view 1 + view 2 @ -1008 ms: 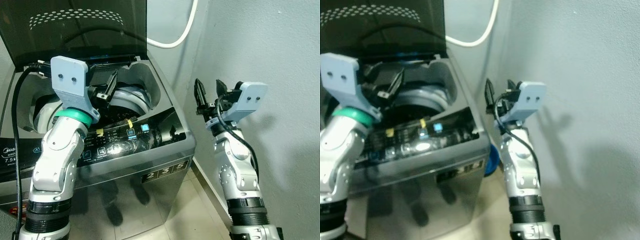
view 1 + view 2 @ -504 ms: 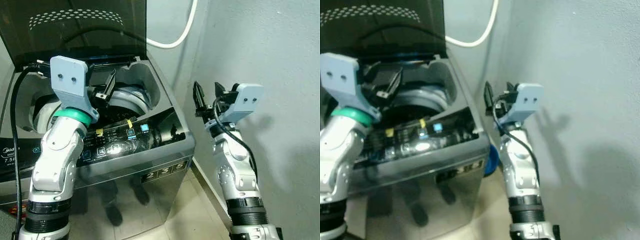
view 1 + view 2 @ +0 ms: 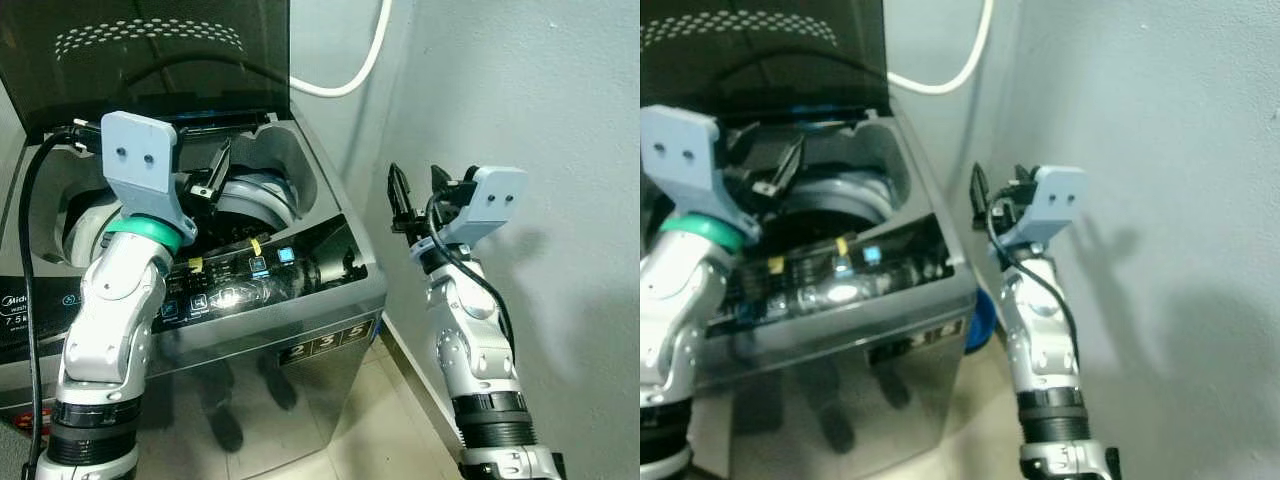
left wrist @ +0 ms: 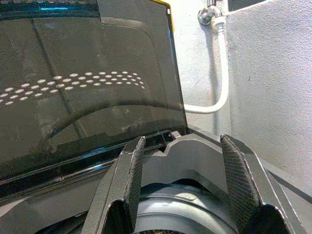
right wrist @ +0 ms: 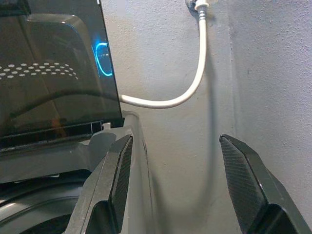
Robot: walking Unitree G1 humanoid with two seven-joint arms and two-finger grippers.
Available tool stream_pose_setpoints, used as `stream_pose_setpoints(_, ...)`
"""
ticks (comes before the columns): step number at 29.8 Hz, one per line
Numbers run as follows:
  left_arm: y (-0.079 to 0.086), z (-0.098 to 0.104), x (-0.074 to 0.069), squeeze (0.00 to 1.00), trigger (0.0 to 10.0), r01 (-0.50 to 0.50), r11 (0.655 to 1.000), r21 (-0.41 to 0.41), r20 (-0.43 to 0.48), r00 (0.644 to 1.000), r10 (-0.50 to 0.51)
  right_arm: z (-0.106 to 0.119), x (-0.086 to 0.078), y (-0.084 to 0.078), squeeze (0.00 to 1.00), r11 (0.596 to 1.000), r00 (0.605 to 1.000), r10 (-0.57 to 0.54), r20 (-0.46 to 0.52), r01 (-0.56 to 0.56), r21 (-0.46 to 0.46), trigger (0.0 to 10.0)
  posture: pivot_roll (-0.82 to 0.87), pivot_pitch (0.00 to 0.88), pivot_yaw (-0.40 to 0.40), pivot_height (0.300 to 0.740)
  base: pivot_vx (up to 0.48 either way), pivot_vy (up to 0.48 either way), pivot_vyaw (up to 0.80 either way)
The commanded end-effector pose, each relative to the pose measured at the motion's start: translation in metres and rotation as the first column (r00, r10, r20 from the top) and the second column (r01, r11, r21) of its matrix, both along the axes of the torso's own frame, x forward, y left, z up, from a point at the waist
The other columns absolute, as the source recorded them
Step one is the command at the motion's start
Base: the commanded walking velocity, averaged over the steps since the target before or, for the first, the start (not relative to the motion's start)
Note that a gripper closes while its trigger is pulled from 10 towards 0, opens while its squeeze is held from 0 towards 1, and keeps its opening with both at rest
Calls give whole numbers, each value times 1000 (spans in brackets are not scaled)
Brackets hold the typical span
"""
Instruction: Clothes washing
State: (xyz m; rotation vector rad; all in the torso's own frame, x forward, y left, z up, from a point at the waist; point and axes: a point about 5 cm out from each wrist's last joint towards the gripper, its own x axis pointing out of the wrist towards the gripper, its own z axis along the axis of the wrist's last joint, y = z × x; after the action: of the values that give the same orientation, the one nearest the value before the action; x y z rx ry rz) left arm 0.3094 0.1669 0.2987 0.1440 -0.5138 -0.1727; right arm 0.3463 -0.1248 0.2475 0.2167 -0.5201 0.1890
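The left wrist view shows a wall tap (image 4: 213, 10) feeding the white hose (image 4: 222, 83). Left gripper (image 3: 215, 175) hovers over the washing machine (image 3: 300, 290) drum, fingers apart; right gripper (image 3: 418, 190) (also spread) hangs between machine edge and wall.

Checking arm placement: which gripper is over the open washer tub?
The left gripper, open and empty, is above the washing machine drum opening, below the raised lid. The right gripper, also open, is beside the machine, near the wall.
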Motion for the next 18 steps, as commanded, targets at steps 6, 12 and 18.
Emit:
stream_pose_setpoints(6, 0, -8, 0, 0, 10000, -6, 1000, 4, -25, 1000, 6, -1, 0, -1, 0, 1000, 1000, -4, 1, 4, -3, 10000, 103, 43, 14, 731, 0, 0, 0)
stream_pose_setpoints(12, 0, -7, 0, 0, 10000, -8, 1000, 2, -25, 1000, 8, -1, 0, 0, 0, 1000, 1000, -1, 3, 1, -8, 10000, 104, 45, 13, 731, 0, 0, 0)
stream_pose_setpoints(18, -1, -7, 0, 0, 10000, -8, 1000, 1, -26, 1000, 8, 0, 0, 0, 0, 1000, 1000, -2, 4, 2, -11, 10000, 102, 46, 14, 731, 0, 0, 0)
